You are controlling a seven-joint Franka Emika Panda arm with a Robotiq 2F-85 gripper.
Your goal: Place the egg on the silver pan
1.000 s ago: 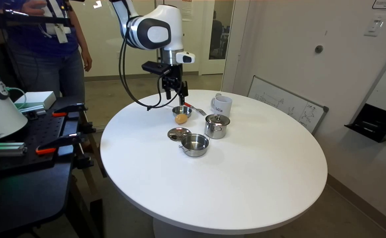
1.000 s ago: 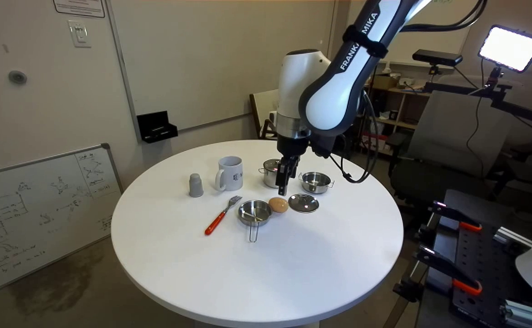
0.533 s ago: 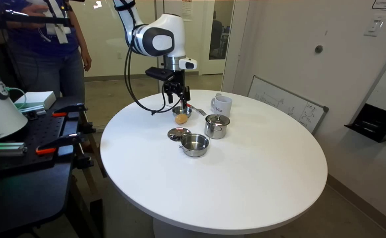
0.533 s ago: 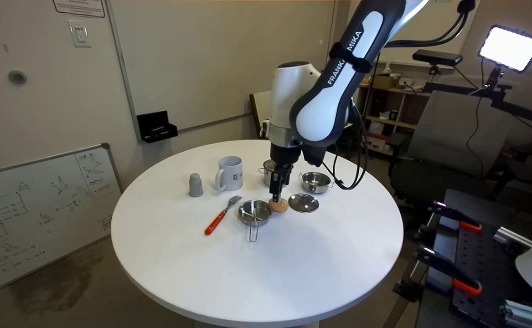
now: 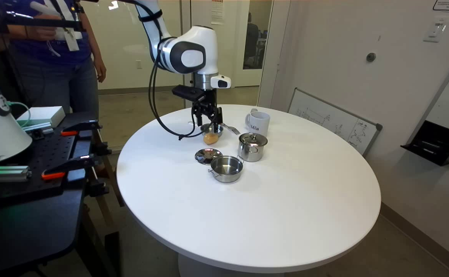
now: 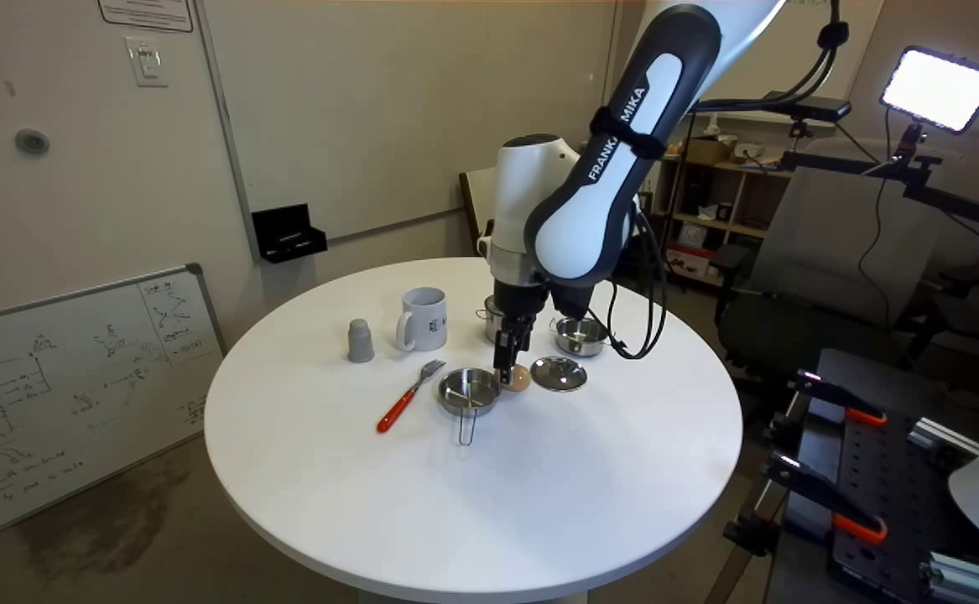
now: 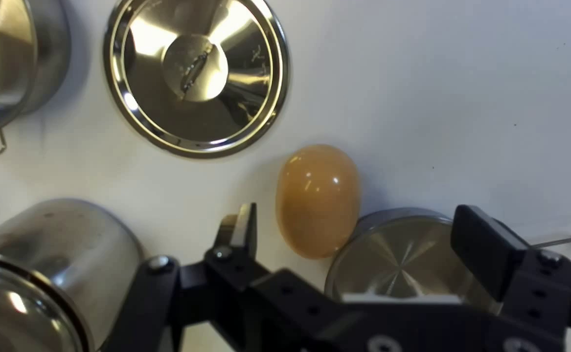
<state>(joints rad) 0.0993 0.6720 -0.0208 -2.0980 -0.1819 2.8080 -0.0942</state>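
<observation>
The tan egg (image 7: 318, 200) lies on the white table. In the wrist view it sits against or very near the rim of a shallow silver pan (image 7: 402, 259) with a thin wire handle. Both also show in an exterior view, the egg (image 6: 519, 379) and the pan (image 6: 466, 389). My gripper (image 7: 356, 220) is open and empty, low above the egg and pan. In the wrist view the egg stands ahead of the fingertips, nearer the left one, and the pan lies partly under the gripper. In an exterior view the gripper (image 6: 505, 379) partly covers the egg.
A round lid (image 7: 197, 73) lies close to the egg. A two-handled pot (image 5: 226, 169) and a lidded pot (image 5: 252, 148) stand nearby. A white mug (image 6: 424, 320) and a grey shaker (image 6: 360, 342) are beyond the pan, and a red-handled fork (image 6: 405, 401) is beside it.
My gripper has come down towards the egg and pan, shifting slightly sideways, to the left in the exterior view with the fork's whole handle visible. The egg, pan and other objects have not moved.
</observation>
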